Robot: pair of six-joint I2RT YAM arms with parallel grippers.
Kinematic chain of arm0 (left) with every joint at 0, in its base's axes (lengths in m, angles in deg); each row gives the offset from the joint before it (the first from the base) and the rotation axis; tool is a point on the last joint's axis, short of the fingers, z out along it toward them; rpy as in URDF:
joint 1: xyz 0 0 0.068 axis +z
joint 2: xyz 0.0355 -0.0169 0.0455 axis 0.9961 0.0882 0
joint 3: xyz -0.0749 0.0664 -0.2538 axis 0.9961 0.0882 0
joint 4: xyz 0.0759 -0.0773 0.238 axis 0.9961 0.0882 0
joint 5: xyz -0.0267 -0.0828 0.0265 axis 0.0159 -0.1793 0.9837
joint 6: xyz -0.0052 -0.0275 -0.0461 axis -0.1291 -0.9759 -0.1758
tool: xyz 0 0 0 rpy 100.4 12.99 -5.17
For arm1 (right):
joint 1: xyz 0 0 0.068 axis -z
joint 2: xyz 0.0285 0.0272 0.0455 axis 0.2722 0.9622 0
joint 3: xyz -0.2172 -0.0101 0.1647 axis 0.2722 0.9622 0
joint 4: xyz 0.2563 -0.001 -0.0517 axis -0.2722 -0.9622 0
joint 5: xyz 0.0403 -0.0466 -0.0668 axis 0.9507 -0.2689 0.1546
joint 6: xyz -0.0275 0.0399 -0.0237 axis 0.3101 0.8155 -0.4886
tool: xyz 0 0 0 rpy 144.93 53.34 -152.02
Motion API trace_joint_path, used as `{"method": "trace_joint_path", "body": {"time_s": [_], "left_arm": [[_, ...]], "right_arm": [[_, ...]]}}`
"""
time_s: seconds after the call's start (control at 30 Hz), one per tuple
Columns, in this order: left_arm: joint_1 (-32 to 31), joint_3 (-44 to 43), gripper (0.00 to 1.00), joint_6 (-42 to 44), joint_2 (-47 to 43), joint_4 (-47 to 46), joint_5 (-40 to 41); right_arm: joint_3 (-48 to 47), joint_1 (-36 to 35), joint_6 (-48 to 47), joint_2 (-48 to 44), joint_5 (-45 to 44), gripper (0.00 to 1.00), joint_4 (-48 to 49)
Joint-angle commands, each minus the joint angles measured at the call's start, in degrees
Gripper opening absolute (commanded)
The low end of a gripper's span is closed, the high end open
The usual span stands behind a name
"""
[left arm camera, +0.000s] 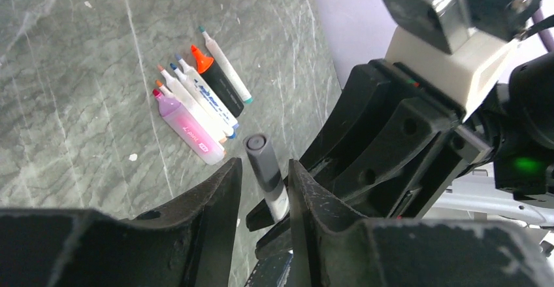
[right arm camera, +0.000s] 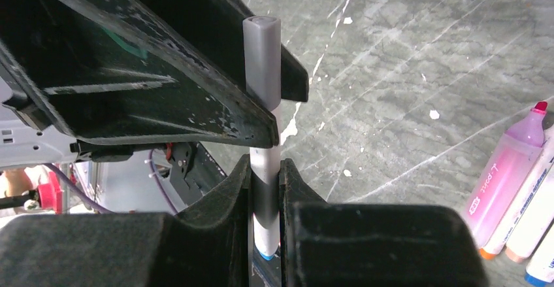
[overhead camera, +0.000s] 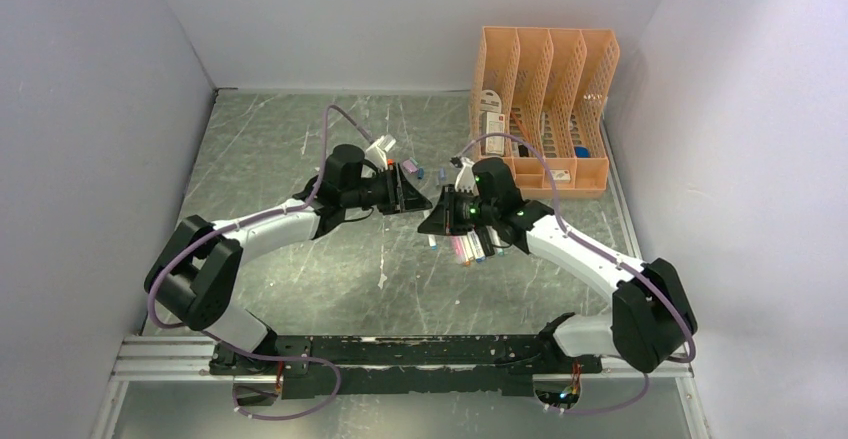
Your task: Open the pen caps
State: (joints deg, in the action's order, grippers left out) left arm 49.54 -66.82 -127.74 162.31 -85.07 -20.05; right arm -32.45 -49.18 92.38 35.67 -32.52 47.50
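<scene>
My right gripper (right arm camera: 266,172) is shut on the white barrel of a pen (right arm camera: 264,153) and holds it up off the table. Its grey pen cap (right arm camera: 261,51) points toward my left gripper (left arm camera: 264,169). The left jaws straddle this grey cap (left arm camera: 260,159); the cap rests against the right finger, and a gap shows at the left finger (left arm camera: 222,189). In the top view the two grippers (overhead camera: 415,197) (overhead camera: 442,219) meet tip to tip over the middle of the table. Several uncapped pens (left arm camera: 196,107) lie side by side below them, also seen as pens (overhead camera: 470,247) from above.
A peach mesh file organiser (overhead camera: 545,99) stands at the back right. A couple of small loose caps (overhead camera: 421,172) lie just behind the left gripper. A pink marker (right arm camera: 503,176) lies at the right edge of the right wrist view.
</scene>
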Motion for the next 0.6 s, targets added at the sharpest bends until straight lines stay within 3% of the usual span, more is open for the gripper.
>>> {"method": "trace_joint_path", "body": {"time_s": [0.0,0.2,0.37,0.5,0.57], "left_arm": [[-0.53,1.35,0.39,-0.59,0.01,-3.36,-0.67],[-0.55,0.64,0.33,-0.62,0.74,-3.55,-0.37],[-0.54,-0.36,0.07,-0.49,1.73,-3.61,-0.48],[-0.3,-0.27,0.07,-0.06,1.1,-2.9,0.39],[0.01,0.06,0.07,-0.01,0.56,-2.7,0.83]], "right_arm": [[-2.59,-0.19,-1.19,1.21,-0.3,0.0,0.72],[-3.49,-0.68,-1.21,3.31,0.97,0.0,1.2],[-3.75,-1.96,-1.01,4.36,0.69,0.0,1.65],[-3.67,-2.34,-0.92,4.25,0.45,0.0,1.5],[-3.74,-2.36,-1.21,3.92,-0.5,0.17,0.58]]}}
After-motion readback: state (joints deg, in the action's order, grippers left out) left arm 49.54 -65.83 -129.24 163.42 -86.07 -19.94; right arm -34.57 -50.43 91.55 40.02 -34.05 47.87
